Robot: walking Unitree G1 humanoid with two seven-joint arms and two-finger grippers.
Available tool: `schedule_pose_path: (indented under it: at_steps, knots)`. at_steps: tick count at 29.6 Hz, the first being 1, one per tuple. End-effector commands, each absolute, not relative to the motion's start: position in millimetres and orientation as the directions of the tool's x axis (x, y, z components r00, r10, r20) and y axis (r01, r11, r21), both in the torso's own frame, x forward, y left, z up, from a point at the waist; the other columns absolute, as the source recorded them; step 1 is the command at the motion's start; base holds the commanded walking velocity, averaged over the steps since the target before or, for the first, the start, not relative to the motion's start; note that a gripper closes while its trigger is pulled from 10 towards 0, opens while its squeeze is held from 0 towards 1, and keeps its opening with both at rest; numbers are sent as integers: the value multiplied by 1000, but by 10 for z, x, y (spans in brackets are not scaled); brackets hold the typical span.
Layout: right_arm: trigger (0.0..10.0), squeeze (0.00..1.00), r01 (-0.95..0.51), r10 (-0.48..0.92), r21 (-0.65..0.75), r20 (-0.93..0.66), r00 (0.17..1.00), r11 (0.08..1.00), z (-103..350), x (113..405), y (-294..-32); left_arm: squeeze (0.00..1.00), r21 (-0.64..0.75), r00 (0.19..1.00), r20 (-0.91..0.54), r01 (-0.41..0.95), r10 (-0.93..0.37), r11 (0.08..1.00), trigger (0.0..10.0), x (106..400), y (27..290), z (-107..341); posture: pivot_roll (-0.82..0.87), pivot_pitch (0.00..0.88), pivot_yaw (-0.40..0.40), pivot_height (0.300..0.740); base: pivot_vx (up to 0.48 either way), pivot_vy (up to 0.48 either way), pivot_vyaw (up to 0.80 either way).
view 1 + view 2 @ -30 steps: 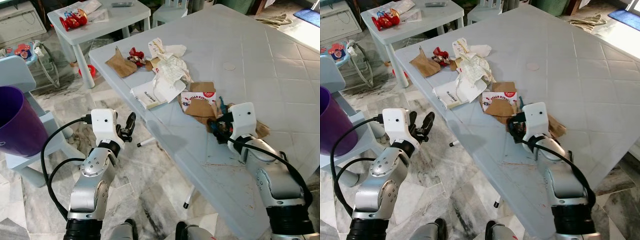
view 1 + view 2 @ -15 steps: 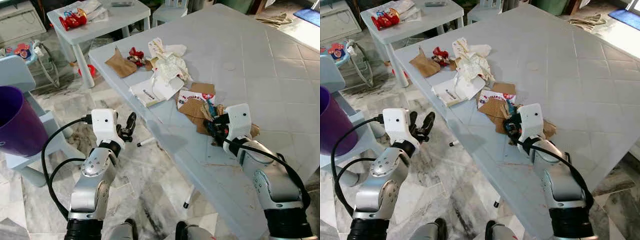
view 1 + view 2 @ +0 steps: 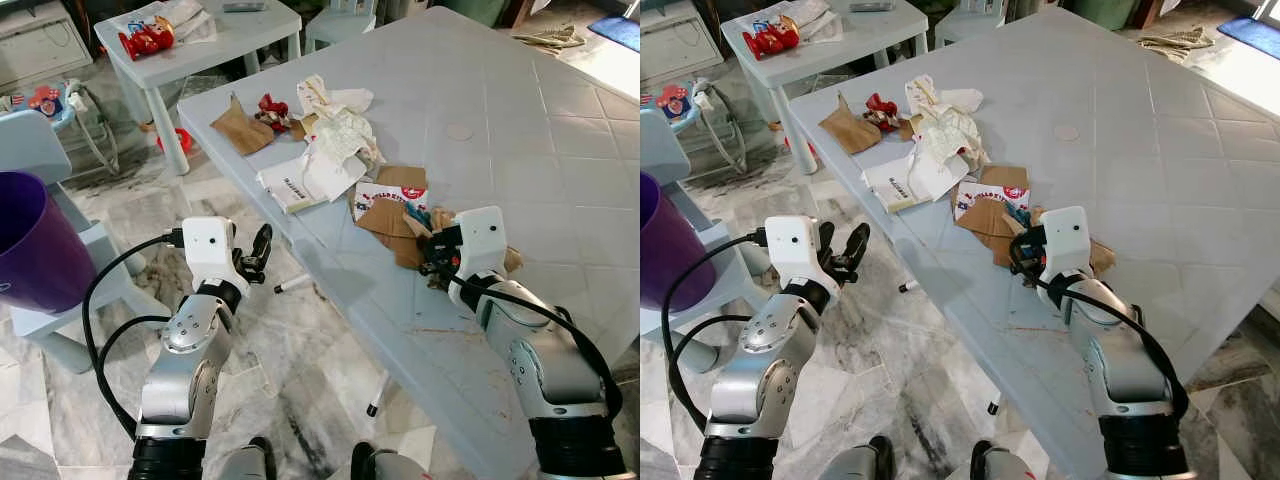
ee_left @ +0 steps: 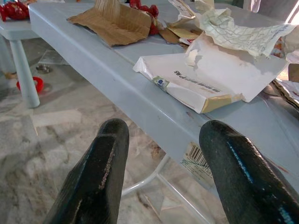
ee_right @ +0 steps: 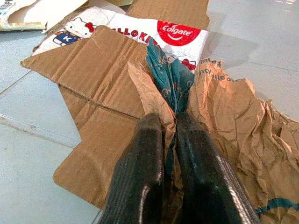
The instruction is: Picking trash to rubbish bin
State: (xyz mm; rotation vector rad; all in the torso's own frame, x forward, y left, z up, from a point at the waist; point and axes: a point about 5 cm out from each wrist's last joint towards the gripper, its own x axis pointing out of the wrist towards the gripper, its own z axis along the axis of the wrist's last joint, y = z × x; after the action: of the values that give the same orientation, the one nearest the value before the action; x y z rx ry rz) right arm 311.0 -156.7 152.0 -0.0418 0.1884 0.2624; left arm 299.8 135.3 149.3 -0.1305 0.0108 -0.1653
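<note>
Trash lies on the pale blue table (image 3: 520,120): crumpled brown paper with teal print (image 5: 224,107), a flattened Colgate cardboard box (image 5: 93,60), a torn white carton (image 3: 305,182), crumpled white paper (image 3: 340,130), a brown paper scrap (image 3: 240,128) and a red wrapper (image 3: 270,107). My right gripper (image 3: 432,262) rests on the table, shut on a fold of the crumpled brown paper, beside the cardboard box. The left gripper (image 3: 258,255) hangs open over the floor, just off the table's near-left edge, holding nothing. A purple bin (image 3: 25,240) stands at the far left.
A small pale table (image 3: 200,40) with red packets stands behind at the left. A light blue chair (image 3: 30,150) is next to the bin. A white table leg with a black foot shows under the table edge.
The right gripper has pushed a little further into the brown paper, which has bunched up around its fingers. The left arm has not moved.
</note>
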Motion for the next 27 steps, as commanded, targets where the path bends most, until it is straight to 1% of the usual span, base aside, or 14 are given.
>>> schedule_pose_path:
  at_steps: [1,9,14,21,22,27]
  knots:
    - [0,0,-236,232,-9,-147,961,972,1599,3115,-1603,0,-123,985,10,175,-175,977,10000,2996,1345,1516,42,216,-29,740,0,0,0]
    - [0,0,-132,130,-37,-52,990,991,1757,3173,-1752,0,-124,985,14,174,-174,977,10000,3007,1350,1522,41,213,-30,740,0,0,0]
    - [0,0,-53,51,-68,-30,998,996,1787,3204,-1871,0,-73,984,10,177,-177,982,10000,3033,1367,1523,38,212,-29,740,0,0,0]
    - [0,0,-41,39,-66,-28,999,997,1782,3201,-1882,0,-34,987,0,158,-158,987,10000,3153,1499,1535,29,214,-26,740,0,0,0]
    - [0,0,-41,39,-63,-23,999,997,1785,3190,-1880,0,-30,988,-1,156,-156,987,10000,3215,1524,1547,24,216,-24,740,0,0,0]
    - [0,0,-35,35,-68,-3,999,997,1807,3147,-1879,0,-13,984,22,179,-178,984,10000,3302,1516,1596,-1,224,-20,740,0,0,0]
